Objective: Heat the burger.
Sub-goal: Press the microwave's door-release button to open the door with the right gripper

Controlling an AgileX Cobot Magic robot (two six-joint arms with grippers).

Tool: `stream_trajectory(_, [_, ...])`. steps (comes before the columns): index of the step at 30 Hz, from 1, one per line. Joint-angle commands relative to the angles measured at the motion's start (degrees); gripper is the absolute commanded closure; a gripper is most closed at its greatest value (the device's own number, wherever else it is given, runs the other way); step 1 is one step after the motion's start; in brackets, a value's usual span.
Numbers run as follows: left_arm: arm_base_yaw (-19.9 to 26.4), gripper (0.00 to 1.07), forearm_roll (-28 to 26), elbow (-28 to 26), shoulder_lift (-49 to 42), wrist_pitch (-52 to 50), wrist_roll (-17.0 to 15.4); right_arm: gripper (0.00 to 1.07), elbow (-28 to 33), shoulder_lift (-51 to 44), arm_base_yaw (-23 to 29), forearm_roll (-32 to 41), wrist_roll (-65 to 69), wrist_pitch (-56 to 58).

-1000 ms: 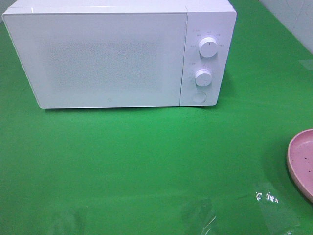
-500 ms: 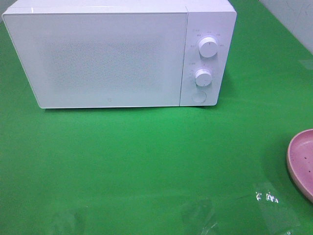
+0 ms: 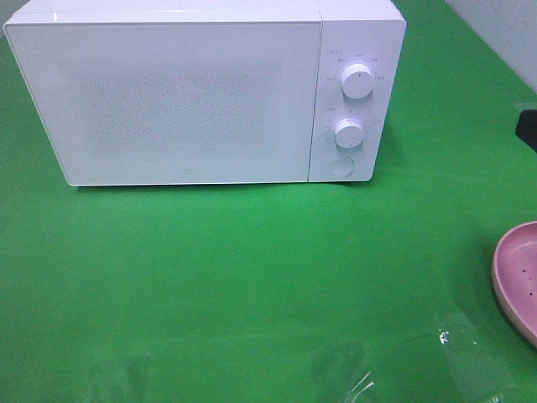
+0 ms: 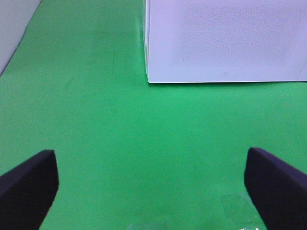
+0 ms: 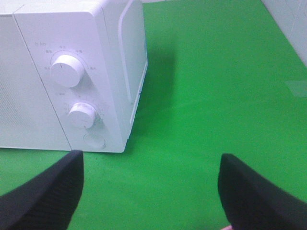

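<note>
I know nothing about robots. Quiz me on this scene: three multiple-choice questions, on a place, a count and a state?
1. Where is the round pink plate relative to the white box-shaped microwave oven? A on top; B right of it, nearer the camera; C inside.
2. How many round white knobs on its panel? A one; B four; C two.
3. Its door is: A shut; B wide open; C missing.
Answers: B, plate at the high view's right edge; C, upper knob and lower knob; A, door flush with the front.
</note>
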Motion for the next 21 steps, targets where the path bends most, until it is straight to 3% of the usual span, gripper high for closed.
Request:
stream_trajectory(1, [0.06, 0.08, -0.57, 0.29, -1.03, -0.29, 0.00, 0.34, 0.11, 5.04, -0.11, -0.46, -0.34, -9.85])
stream_trajectory(7, [0.06, 0.08, -0.57, 0.29, -1.03, -0.29, 0.00, 0.35, 0.11, 12.15, -0.11, 0.40, -4.76, -16.67])
stream_trajectory(13, [0.06, 0.08, -0.57, 0.29, -1.03, -0.29, 0.00, 0.35, 0.11, 20.34, -0.06, 6.25, -9.40, -25.67])
stream_trajectory(21, [0.06, 0.08, -0.57, 0.29, -1.03, -0.29, 0.00, 0.35, 0.11, 25.44, 7.79, 15.81, -19.71, -32.14])
